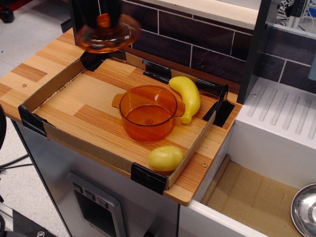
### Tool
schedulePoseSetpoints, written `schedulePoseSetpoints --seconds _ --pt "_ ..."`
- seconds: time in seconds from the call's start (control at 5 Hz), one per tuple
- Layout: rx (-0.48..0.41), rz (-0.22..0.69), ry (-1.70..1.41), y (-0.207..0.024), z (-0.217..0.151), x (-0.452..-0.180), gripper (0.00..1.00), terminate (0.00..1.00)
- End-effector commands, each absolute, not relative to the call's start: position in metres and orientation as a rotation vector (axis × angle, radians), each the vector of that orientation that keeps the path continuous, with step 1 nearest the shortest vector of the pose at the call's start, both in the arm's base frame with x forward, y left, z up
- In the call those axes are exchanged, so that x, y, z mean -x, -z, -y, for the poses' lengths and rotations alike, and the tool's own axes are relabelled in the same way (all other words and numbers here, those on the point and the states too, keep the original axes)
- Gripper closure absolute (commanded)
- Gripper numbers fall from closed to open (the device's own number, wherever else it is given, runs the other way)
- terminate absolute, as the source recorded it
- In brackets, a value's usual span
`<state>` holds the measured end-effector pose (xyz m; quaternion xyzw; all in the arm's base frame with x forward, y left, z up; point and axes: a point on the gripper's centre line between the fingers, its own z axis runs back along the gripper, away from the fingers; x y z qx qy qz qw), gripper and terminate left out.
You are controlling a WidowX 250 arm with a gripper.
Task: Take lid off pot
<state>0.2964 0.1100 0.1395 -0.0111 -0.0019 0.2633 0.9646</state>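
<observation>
The translucent orange pot stands open and empty in the middle of the cardboard-walled tray. The orange lid hangs in the air at the upper left, well above and behind the tray's back left corner, blurred by motion. My gripper is shut on the lid's centre knob; only its dark fingers show at the top edge of the frame, the rest is cut off.
A yellow banana lies against the pot's right side. A yellow lemon-like fruit sits in the tray's front right corner. A steel bowl shows at the far bottom right. A dark tiled wall runs behind.
</observation>
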Motion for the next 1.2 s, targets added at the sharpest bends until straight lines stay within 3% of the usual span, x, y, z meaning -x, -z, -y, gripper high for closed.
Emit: schedulePoseSetpoints --seconds 0.0,0.4,0.8,1.0 --pt "-0.006 -0.007 -0.535 -0.113 -0.155 -0.311 1.0 0.0" --pt "-0.034 -0.049 -0.545 -0.078 -0.163 -0.325 1.0 0.0" --pt "-0.049 -0.035 -0.491 -0.061 -0.139 -0.328 1.0 0.0" --pt "-0.087 -0.031 -0.482 -0.054 -0.133 -0.327 0.0 0.0"
